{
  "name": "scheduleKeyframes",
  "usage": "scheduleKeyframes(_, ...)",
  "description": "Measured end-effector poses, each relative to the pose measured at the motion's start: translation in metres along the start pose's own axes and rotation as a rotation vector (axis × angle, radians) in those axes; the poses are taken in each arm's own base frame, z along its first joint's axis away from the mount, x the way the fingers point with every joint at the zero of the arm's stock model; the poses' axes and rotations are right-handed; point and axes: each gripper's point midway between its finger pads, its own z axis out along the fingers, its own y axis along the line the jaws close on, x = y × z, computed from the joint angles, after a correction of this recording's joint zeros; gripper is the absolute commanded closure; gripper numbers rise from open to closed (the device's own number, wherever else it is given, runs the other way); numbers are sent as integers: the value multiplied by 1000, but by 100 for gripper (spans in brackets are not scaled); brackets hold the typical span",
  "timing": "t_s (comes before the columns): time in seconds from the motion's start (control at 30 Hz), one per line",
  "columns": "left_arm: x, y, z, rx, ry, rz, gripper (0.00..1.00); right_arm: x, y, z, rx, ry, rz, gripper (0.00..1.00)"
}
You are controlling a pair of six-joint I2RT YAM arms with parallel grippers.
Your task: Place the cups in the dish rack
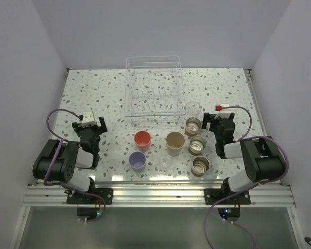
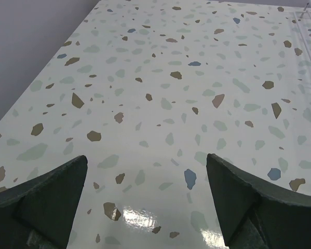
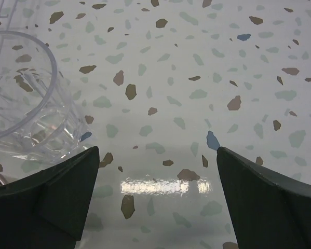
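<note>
Eight cups (image 1: 175,141) stand on the table (image 1: 93,88), none in the dish rack (image 1: 154,93). An upright clear glass (image 3: 20,98) sits just left of the right gripper (image 3: 158,155) — jaws spread, empty — with the rack ahead-left. The left gripper (image 2: 146,163), also spread, is farther off.

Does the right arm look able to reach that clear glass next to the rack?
Probably yes: the right gripper is open and the clear glass stands just left of it, with only bare table between them.
</note>
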Motion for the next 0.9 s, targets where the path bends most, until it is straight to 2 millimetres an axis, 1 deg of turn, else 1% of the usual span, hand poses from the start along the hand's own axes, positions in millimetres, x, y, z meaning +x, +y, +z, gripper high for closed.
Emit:
scheduleKeyframes(0.2, 0, 0, 0, 0, 0, 0, 0, 0, 3, 0, -18, 0, -2, 2)
scheduleKeyframes(0.6, 0, 0, 0, 0, 0, 0, 0, -1, 3, 1, -18, -3, -2, 2)
scheduleKeyframes(0.67, 0, 0, 0, 0, 0, 0, 0, -1, -2, 0, 20, 2, 9, 2)
scheduleKeyframes(0.73, 0, 0, 0, 0, 0, 0, 0, -2, -12, 3, 81, 42, 17, 2)
scheduleKeyframes(0.77, 0, 0, 0, 0, 0, 0, 0, -7, -16, 6, 110, 61, 21, 2)
scheduleKeyframes(0.8, 0, 0, 0, 0, 0, 0, 0, -17, -19, 11, 133, 67, 26, 2)
scheduleKeyframes(0.87, 0, 0, 0, 0, 0, 0, 0, -45, -22, 15, 159, 37, 38, 2)
scheduleKeyframes(0.9, 0, 0, 0, 0, 0, 0, 0, -59, -24, 13, 173, 14, 48, 2)
